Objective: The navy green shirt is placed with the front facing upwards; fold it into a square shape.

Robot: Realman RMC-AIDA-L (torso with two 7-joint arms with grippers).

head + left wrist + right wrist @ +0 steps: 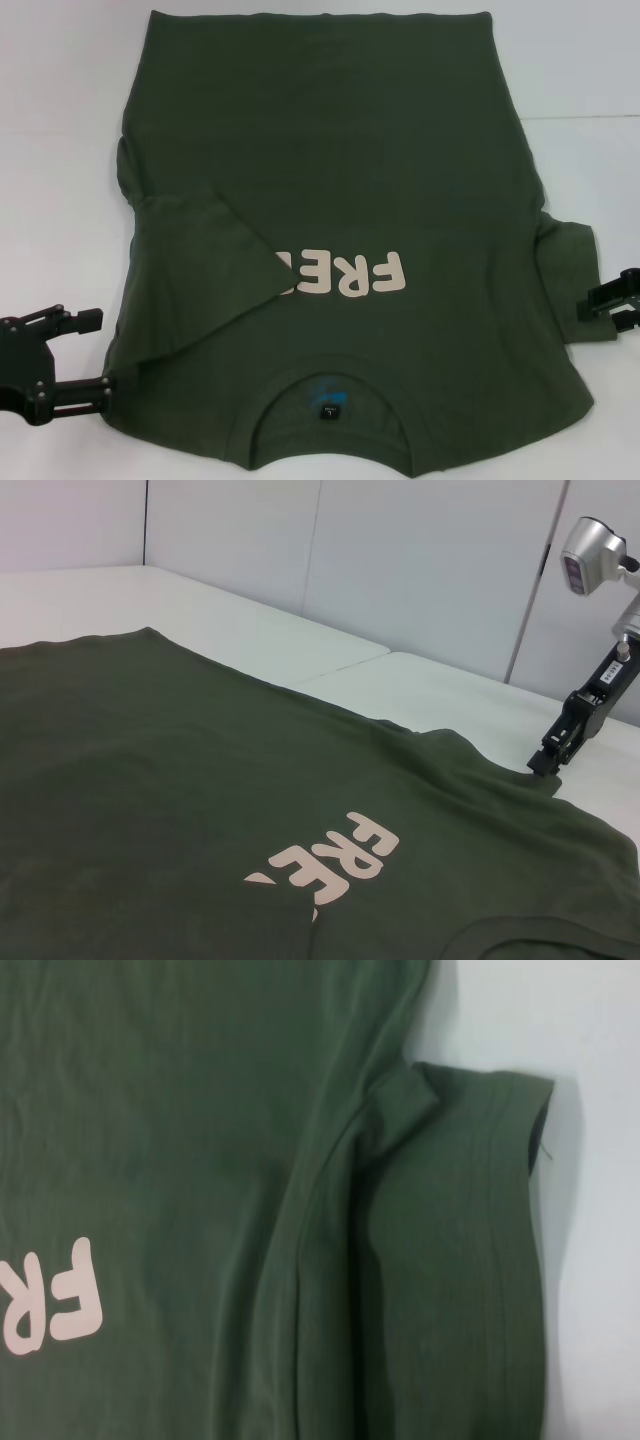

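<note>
- Head view: the navy green shirt [340,200] lies front up on the white table [60,120], filling most of the frame, its collar [330,420] at the bottom edge, nearest the robot, and its hem along the top.
- A small black neck tag [330,411] sits inside the collar at lower centre.
- Just above the collar, cream lettering [345,274] runs across the chest; it reads upside down, and its left end is covered.
- The sleeve [205,270] on the left of the frame is folded inward over the chest, its corner lying on the lettering.
- The left gripper [85,350] is at the lower left, right beside the shirt's edge; its fingers are spread apart, the lower one at the cloth, with nothing between them.
- The other sleeve [570,275] sticks out flat to the right of the frame.
- The right gripper [612,305] is at the right edge, at that sleeve's outer border. From the left wrist view its tip [545,763] seems to touch the cloth, but I cannot tell whether its fingers are pinched or apart.
- Right wrist view: the flat sleeve [470,1260] fills the right half of the frame, with a raised crease where it joins the body.
</note>
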